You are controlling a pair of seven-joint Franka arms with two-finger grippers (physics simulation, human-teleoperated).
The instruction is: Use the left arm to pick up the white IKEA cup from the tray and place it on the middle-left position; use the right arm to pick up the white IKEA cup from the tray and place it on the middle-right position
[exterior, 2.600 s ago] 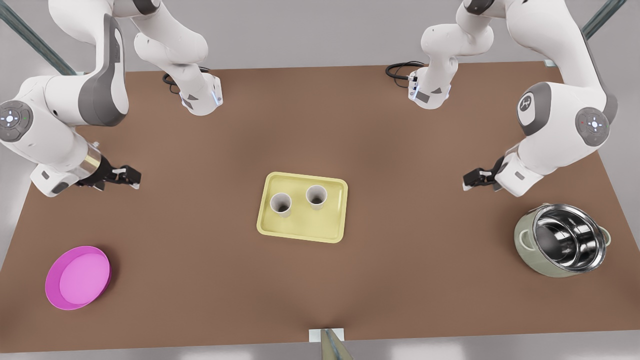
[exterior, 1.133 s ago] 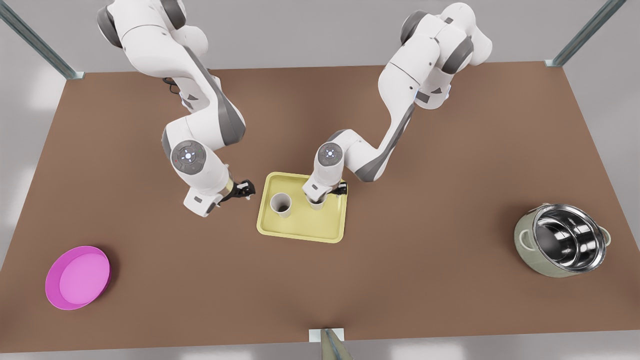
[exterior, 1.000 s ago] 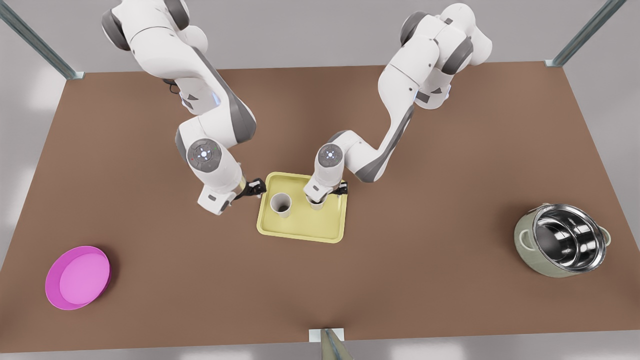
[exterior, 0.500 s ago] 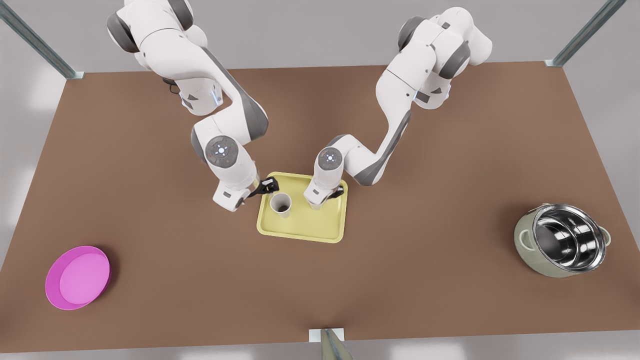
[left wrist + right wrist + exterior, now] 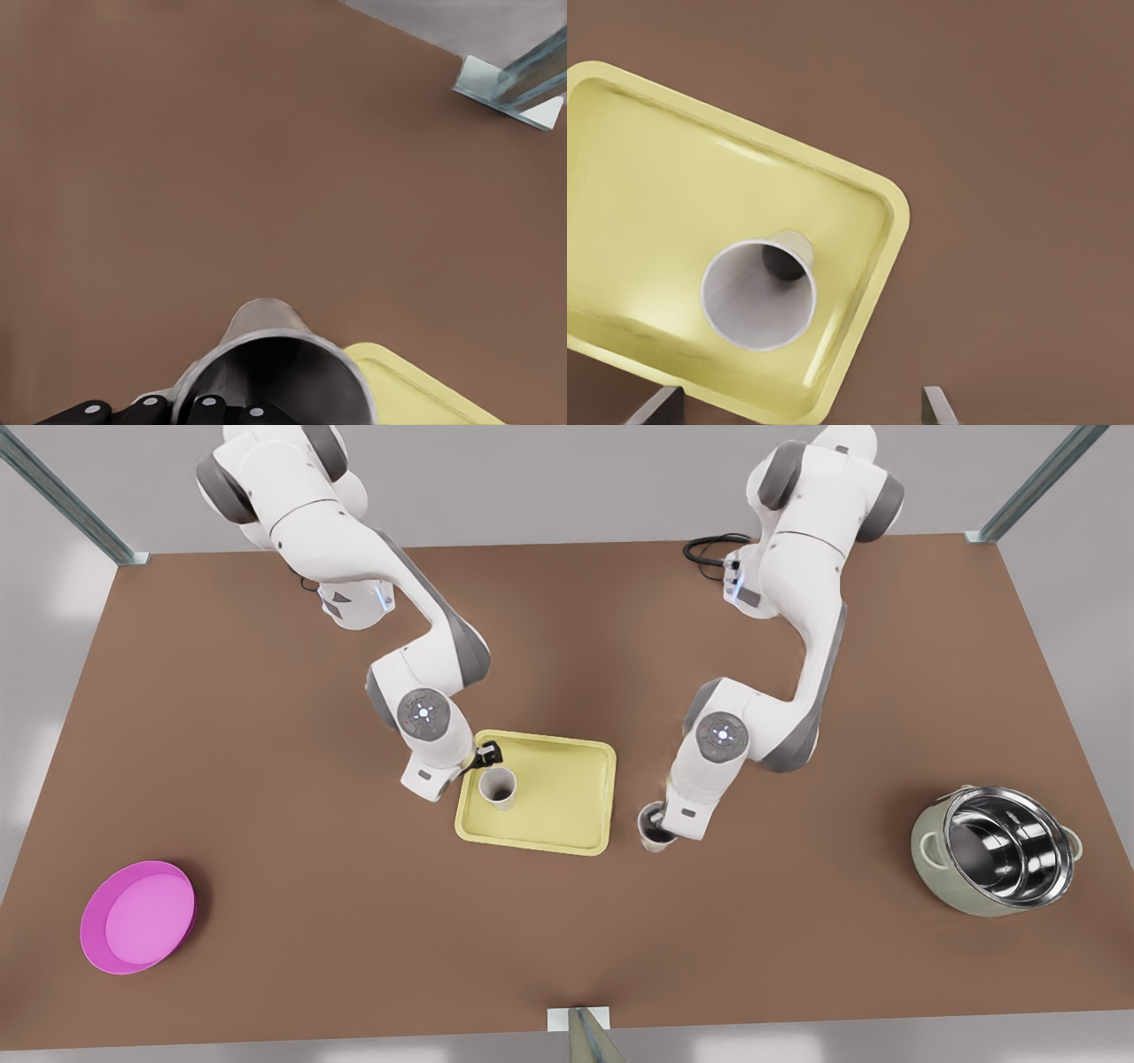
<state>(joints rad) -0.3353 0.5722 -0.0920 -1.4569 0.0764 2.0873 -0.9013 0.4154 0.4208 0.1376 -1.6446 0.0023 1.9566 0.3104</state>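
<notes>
In the front view, your left gripper point(image 5: 660, 831) pinches one cup point(image 5: 653, 838) just off the tray point(image 5: 567, 834), on the front view's right. Half a second ago that cup was still over the tray. The right gripper point(image 5: 489, 758) has closed in beside the other cup point(image 5: 498, 786), which stands in the tray.

In the left wrist view, black fingers point(image 5: 89, 411) clamp the rim. The cup looks light, stiff and slick, so grip its wall.

In the right wrist view, the fingertips point(image 5: 664, 405) are spread with the other cup ahead of them.

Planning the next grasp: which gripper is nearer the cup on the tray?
Right. The right gripper hangs open close beside that cup; the left gripper is beyond the tray, on the front view's right, shut on the other cup.
</notes>
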